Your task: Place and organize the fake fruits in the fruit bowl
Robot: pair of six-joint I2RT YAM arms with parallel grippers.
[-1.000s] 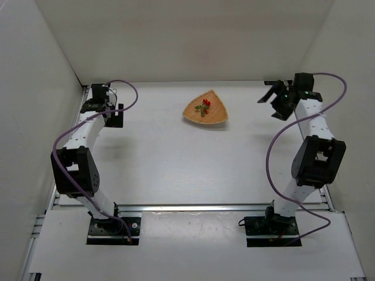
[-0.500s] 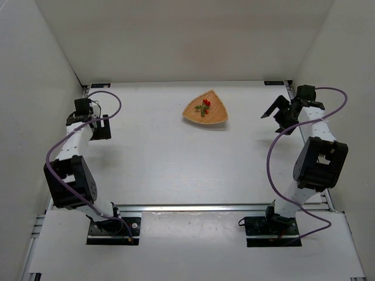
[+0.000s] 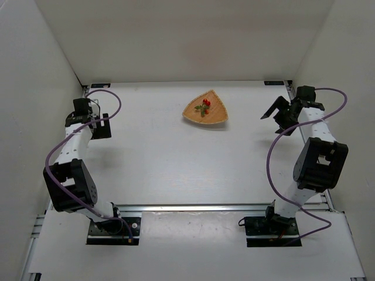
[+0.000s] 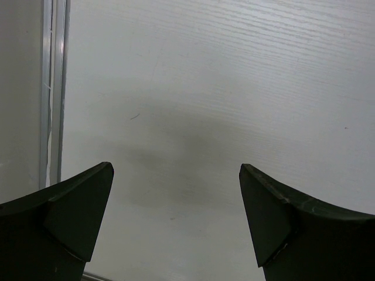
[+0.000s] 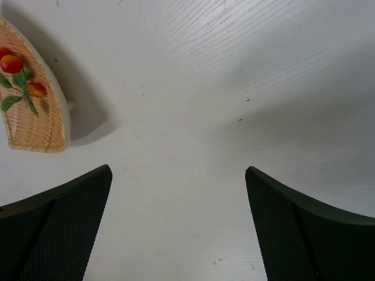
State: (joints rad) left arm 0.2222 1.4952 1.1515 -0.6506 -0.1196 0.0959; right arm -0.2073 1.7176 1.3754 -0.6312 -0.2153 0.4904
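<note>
The fruit bowl (image 3: 215, 112) is a tan rounded-triangle dish at the back middle of the table. The fake fruits (image 3: 204, 105), small red berries with green leaves, lie inside it. In the right wrist view the bowl (image 5: 45, 117) shows at the left edge with the fruits (image 5: 13, 64) in it. My left gripper (image 3: 101, 127) is open and empty at the far left, well away from the bowl; its wrist view (image 4: 176, 170) shows only bare table. My right gripper (image 3: 274, 110) is open and empty to the right of the bowl and also shows in its wrist view (image 5: 179, 170).
White walls enclose the table on the left, back and right. A metal rail (image 4: 54, 88) runs along the left edge beside my left gripper. The arm bases (image 3: 111, 225) stand on a rail at the near edge.
Both arms have drawn back from the middle: the left gripper moved left toward the wall, the right gripper shifted right and slightly nearer. The bowl and fruits have not moved.
</note>
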